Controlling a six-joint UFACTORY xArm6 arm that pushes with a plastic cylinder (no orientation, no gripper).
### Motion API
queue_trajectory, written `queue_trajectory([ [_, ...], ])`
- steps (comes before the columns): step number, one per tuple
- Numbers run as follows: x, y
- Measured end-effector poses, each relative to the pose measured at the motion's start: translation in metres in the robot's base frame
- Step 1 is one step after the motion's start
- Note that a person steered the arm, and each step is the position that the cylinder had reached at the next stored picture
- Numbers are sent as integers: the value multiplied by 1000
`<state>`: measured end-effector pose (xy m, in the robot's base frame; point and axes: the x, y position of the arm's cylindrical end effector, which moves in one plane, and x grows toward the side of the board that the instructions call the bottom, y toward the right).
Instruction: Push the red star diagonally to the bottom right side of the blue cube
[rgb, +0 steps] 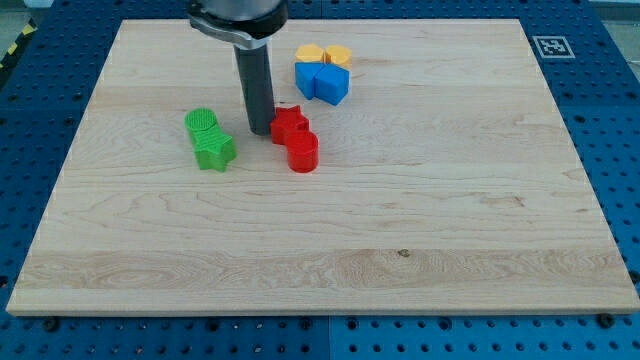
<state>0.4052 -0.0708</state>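
Note:
The red star (289, 124) lies on the wooden board (420, 200), left of centre in the upper part of the view. A red cylinder-like block (303, 151) touches it on its lower right. The blue cube (334, 84) sits above and to the right of the star, next to another blue block (308, 76). My tip (259, 131) is down on the board just left of the red star, close to or touching its left edge.
Two yellow blocks (323, 55) sit just above the blue ones. A green cylinder (202, 124) and a green star (215, 150) lie left of my tip. The board rests on a blue perforated table (610, 120), with a marker tag (549, 45) at top right.

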Motion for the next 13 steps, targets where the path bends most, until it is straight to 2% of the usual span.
queue_trajectory([
  [2, 0, 35],
  [9, 2, 65],
  [13, 19, 79],
])
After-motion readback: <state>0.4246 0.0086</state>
